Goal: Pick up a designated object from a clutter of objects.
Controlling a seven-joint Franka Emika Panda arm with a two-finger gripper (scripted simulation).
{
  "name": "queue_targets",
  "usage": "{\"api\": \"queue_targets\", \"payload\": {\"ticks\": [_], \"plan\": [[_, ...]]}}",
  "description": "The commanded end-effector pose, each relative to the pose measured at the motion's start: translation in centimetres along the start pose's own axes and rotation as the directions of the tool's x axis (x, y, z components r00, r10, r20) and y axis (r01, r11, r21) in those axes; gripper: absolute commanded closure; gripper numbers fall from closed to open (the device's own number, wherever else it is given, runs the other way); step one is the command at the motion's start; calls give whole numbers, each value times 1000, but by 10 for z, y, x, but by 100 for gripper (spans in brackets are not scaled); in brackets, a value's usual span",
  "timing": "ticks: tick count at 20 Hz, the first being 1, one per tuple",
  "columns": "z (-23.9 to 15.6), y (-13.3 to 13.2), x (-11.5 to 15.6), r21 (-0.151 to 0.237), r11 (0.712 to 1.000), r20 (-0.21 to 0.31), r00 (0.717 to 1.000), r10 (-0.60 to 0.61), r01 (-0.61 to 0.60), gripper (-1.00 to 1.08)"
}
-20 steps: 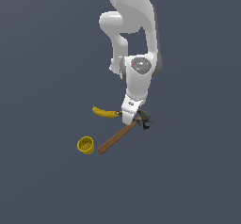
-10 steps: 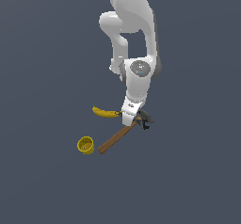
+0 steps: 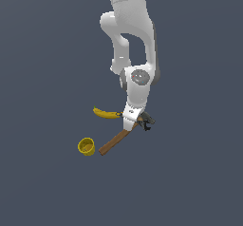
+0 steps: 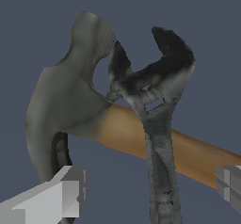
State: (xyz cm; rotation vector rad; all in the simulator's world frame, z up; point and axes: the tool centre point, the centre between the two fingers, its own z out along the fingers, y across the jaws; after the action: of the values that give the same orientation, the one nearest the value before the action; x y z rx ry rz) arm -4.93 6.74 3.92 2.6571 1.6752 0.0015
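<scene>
Wrist view: the dark wrench (image 4: 157, 124) is running up the centre of the frame, its C-shaped jaw end in the upper right of centre, and it is lying across the wooden handle of the hammer (image 4: 94, 110), whose dark head is filling the left half. The two fingertips (image 4: 66, 192) of the pincer (image 4: 148, 190) are showing at the lower left and lower right corners, spread apart, with the wrench shaft standing between them and touching neither.

Exterior view: the arm is reaching down from the top centre of the frame, and the pincer (image 3: 130, 124) is hovering low over the hammer (image 3: 116, 140) just right of centre, where the wrench (image 3: 147, 120) is peeking out beside it. The banana (image 3: 105, 113) is lying just to the left, and the yellow cup (image 3: 86, 146) well apart at lower left, all on the grey surface (image 3: 190, 173).

Progress, as judged: the approach and alignment are looking complete; closing on the shaft and lifting are remaining.
</scene>
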Motion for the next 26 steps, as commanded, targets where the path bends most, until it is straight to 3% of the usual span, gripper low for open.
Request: {"api": "queue_targets", "payload": {"ticks": [1, 2, 16, 26], "plan": [[3, 0, 0, 1, 1000, 0, 1000, -1, 1, -92], [3, 0, 0, 1, 1000, 0, 1000, -1, 1, 108], [-3, 3, -2, -5, 1000, -2, 1000, 2, -2, 108], [-43, 14, -28, -5, 1000, -2, 1000, 1, -1, 108]]}}
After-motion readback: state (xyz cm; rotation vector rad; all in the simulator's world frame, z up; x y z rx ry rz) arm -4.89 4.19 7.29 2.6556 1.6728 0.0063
